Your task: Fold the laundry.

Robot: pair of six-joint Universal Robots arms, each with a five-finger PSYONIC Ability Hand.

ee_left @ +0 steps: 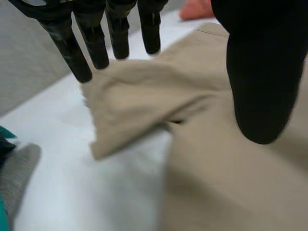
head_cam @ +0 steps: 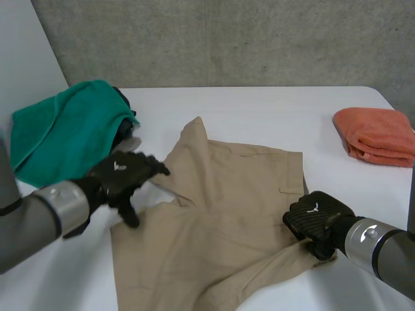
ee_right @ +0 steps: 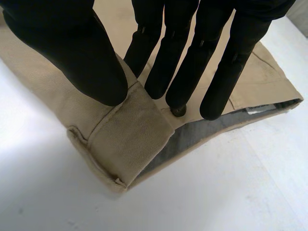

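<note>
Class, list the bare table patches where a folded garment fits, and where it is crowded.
Free: table between beige garment and orange towel; also beyond the garment, mid-table. Crowded: green cloth, left hand and garment bunch together.

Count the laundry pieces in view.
3: green cloth at left, tan garment in the middle, folded orange towel at right. Under the green cloth, something dark may be a fourth.

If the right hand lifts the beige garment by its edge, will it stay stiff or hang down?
Probably it hangs limp: the beige garment lies in soft folds and wrinkles. Its thick seamed edge, pinched by the right hand, may give a firm, non-slippery grip.
</note>
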